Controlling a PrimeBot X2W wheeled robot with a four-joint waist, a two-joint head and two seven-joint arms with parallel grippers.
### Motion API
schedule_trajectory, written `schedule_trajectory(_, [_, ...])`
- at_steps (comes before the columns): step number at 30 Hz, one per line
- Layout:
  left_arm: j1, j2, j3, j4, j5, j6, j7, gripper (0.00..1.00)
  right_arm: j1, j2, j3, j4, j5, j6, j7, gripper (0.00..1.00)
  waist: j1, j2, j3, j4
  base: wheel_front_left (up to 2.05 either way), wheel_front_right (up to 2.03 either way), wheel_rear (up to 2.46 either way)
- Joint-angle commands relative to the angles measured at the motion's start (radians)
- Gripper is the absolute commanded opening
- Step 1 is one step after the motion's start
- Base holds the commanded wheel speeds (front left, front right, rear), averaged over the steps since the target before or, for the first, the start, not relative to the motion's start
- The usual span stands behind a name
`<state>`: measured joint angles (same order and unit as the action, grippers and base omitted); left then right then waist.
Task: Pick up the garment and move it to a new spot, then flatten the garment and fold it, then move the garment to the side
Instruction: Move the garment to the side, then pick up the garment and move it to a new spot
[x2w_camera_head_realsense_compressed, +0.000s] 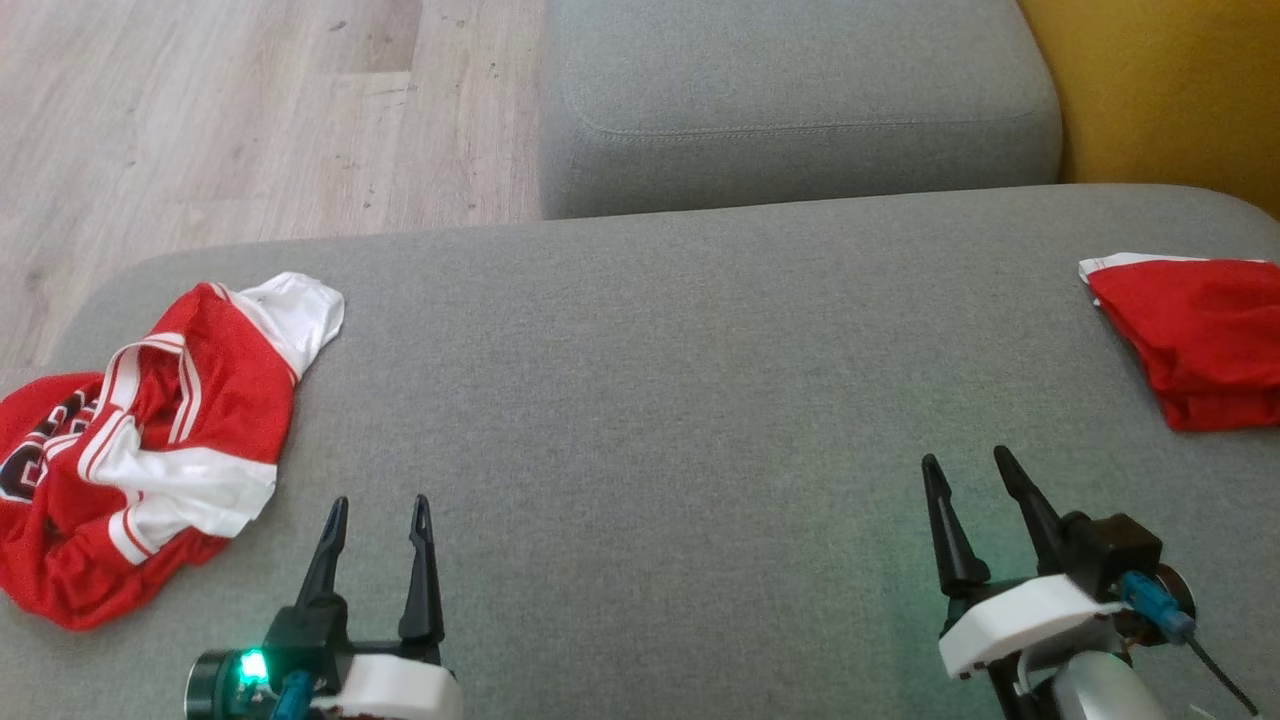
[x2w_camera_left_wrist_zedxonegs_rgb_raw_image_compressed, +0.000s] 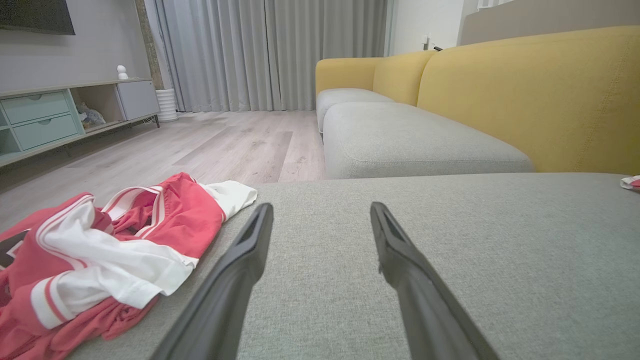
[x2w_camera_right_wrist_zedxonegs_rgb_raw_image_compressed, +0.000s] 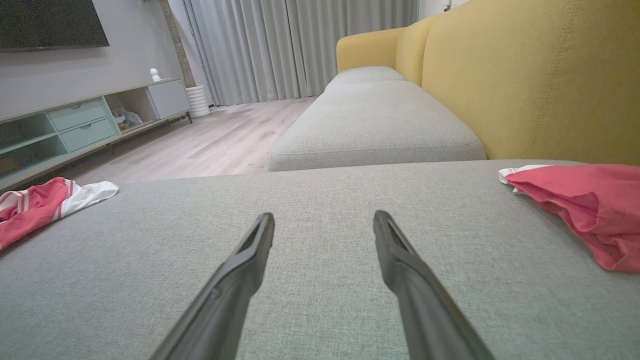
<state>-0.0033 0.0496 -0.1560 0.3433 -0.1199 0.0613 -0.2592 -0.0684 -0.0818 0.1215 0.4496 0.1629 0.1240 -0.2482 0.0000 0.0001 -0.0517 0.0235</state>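
On the woven grey cushion (x2w_camera_head_realsense_compressed: 640, 400), a crumpled red-and-white jersey (x2w_camera_head_realsense_compressed: 140, 440) is seen near the left gripper (x2w_camera_head_realsense_compressed: 380, 500), a seemingly folded red cloth (x2w_camera_head_realsense_compressed: 1195, 340) near the right gripper (x2w_camera_head_realsense_compressed: 965, 456), both grippers spread wide.

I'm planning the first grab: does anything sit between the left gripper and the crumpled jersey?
Nothing visible does. The jersey lies just left of the open left gripper, with bare grey cushion between them. The other red garment sits far off on the right.
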Motion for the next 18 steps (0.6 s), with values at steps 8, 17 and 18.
schedule_trajectory(8, [-0.046, 0.001, 0.038, -0.026, 0.009, -0.003, -0.003, 1.00, -0.020, -0.001, 0.001, -0.047, -0.016, 0.007, -0.014, 1.00, 0.0000, -0.0001, 0.002, 0.009, 0.00, 0.00, 0.00])
schedule_trajectory(17, [-0.063, 0.001, 0.042, -0.027, 0.015, 0.004, -0.003, 1.00, 0.002, -0.004, -0.031, -0.066, -0.032, 0.007, -0.014, 1.00, 0.0000, -0.0001, 0.027, 0.181, 0.00, 0.00, 0.00])
schedule_trajectory(18, [-0.064, 0.001, 0.045, -0.029, 0.018, 0.005, -0.003, 1.00, 0.003, -0.003, -0.035, -0.068, -0.031, 0.007, -0.014, 1.00, 0.0000, -0.0001, 0.031, 0.212, 0.00, 0.00, 0.00])
